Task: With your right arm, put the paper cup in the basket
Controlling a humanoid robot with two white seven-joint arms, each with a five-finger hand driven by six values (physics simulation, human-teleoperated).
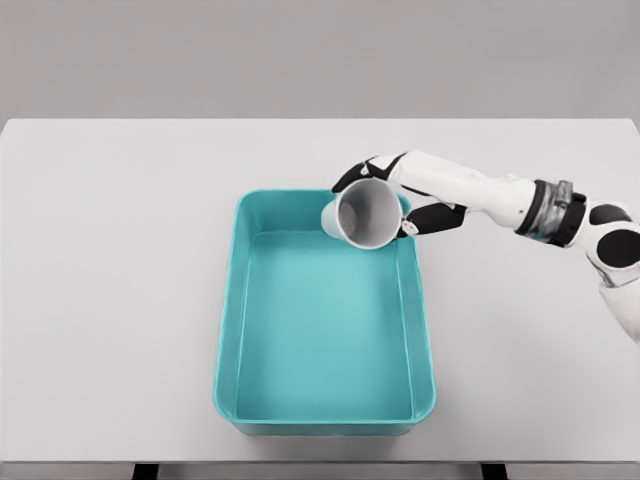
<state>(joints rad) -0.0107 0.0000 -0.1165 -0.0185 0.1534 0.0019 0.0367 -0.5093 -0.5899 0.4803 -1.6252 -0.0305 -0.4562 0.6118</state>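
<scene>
Head view: right hand (400,195) fingers (432,220), partly hidden, hold paper cup (362,215) over basket (225,330)

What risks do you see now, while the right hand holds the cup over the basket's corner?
1. The paper cup lies tilted, mouth toward the camera, above the far right corner of the teal basket. If released here it might hit the rim and bounce onto the table.
2. The right hand grips it from behind; its fingers sit near the rim and may catch it.

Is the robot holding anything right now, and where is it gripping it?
Yes. The right robot hand holds the paper cup by its side wall, tilted over the basket's far right corner.
</scene>
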